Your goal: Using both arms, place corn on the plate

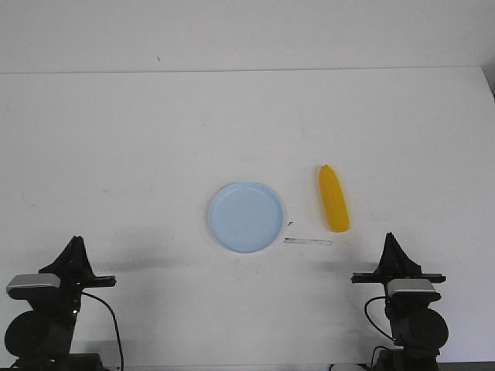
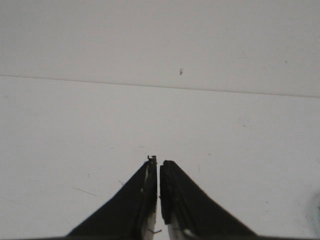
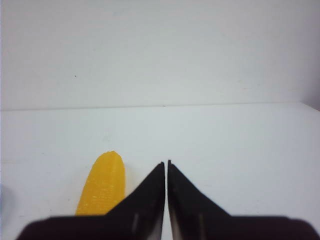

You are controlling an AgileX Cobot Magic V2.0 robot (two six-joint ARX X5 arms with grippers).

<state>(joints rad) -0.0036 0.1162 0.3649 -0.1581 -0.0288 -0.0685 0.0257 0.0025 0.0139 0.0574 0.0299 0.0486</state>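
The yellow corn lies on the white table, right of the pale blue plate, its pointed end away from me. The plate is empty. My right gripper is shut and empty, near the table's front edge, a little right of and nearer than the corn. In the right wrist view the corn lies just beside the shut gripper. My left gripper is shut and empty at the front left, far from the plate. The left wrist view shows the shut gripper over bare table, the wall behind, and the plate's edge at the far right.
A thin pale strip lies on the table between the plate and my right gripper. The table's far edge meets a white wall.
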